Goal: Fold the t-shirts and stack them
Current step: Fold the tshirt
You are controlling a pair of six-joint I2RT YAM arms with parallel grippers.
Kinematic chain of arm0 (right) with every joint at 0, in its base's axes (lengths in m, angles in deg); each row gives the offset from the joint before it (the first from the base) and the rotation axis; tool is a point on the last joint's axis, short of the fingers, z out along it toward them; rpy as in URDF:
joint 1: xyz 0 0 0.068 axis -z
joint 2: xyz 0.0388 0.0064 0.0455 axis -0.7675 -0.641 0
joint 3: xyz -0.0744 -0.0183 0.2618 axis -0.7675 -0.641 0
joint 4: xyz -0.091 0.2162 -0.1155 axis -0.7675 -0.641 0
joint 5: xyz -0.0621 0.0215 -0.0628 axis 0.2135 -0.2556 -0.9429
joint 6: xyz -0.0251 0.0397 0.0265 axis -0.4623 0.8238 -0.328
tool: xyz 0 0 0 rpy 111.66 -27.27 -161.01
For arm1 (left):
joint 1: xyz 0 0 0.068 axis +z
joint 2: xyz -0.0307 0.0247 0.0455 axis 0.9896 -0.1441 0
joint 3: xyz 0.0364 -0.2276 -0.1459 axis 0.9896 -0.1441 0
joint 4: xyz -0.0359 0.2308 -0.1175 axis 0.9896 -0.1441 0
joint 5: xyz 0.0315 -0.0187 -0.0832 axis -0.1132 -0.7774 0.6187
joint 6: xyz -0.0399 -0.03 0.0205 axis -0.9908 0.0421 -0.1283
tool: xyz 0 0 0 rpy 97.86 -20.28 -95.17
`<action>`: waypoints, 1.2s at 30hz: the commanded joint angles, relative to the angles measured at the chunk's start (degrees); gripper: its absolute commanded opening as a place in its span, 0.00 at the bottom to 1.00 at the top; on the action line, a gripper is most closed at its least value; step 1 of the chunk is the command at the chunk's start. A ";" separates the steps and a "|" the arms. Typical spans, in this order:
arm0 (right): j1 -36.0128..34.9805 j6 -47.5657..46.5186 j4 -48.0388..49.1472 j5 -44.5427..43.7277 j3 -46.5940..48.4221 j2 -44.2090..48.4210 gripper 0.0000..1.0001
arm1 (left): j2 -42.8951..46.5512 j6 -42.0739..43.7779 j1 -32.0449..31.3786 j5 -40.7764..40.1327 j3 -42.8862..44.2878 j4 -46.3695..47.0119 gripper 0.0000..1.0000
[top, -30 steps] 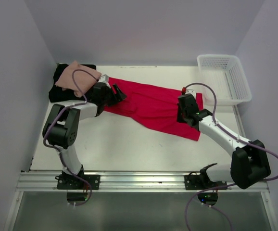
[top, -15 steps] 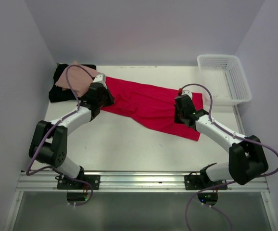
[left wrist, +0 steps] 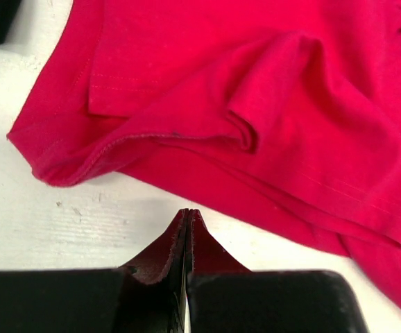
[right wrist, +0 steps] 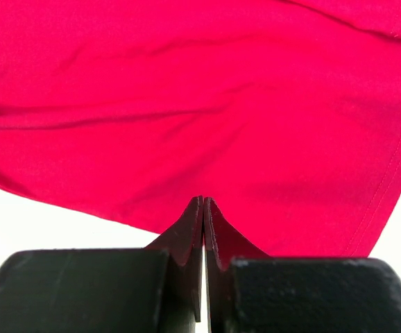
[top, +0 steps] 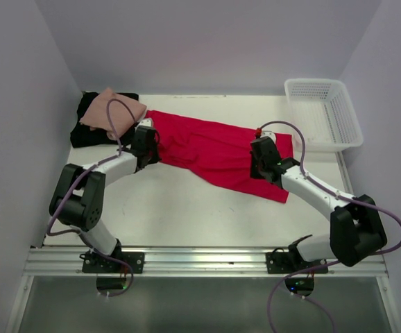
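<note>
Left claw [left wrist: 186, 215] is closed, its two dark fingers pressed flat together with no gap, and the left wrist view shows the tips over bare white bench [top: 186, 208] just short of the red t-shirt [top: 214, 149]; no cloth shows between them. From above, this claw sits at the left end of the red t-shirt, toward the far left part of the bench. Just beyond the tips, the shirt's stitched hem curls into a rounded corner, and a soft ridge of cloth is bunched up farther in. The right claw [right wrist: 202, 202] is likewise closed tight, fingers meeting in a thin line, and its tips overlap the near edge of the red cloth; I cannot tell whether a fold is pinched there or the tips merely rest on it. Seen from above, it stands over the right part of the shirt, near the middle of the bench's right half. The red t-shirt lies spread in a long slanted band, from the far left toward the right side, loosely wrinkled and doubled over lengthwise. In the far left corner the black t-shirt [top: 89, 132] lies folded, with the salmon-pink t-shirt [top: 110, 111] on top of it, near the red one's left end. A white lattice basket [top: 323, 82] sits at the far right corner, apart from the shirts.
</note>
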 commanded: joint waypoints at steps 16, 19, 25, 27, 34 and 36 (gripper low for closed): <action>-0.44 -0.50 -0.34 -1.44 1.22 0.58 0.00 | -6.95 2.92 -0.13 -8.35 5.96 3.85 0.12; -0.35 -0.50 -0.26 -1.35 1.39 0.14 0.00 | -6.42 2.83 -0.13 -8.44 5.78 3.59 0.17; -0.35 -0.59 -0.26 -1.00 2.09 -0.56 0.00 | -5.19 2.83 -0.13 -9.05 6.04 3.76 0.22; -0.52 -0.68 -0.26 -1.08 2.18 -0.65 0.00 | -5.45 2.83 -0.13 -8.62 6.22 3.85 0.22; -0.44 -1.12 -0.70 -1.61 2.45 -0.91 0.00 | -8.09 3.01 0.40 -8.18 7.71 4.55 0.23; -0.35 -1.20 -0.78 -1.70 2.53 -0.82 0.00 | -9.14 3.01 0.66 -7.91 7.80 6.47 0.23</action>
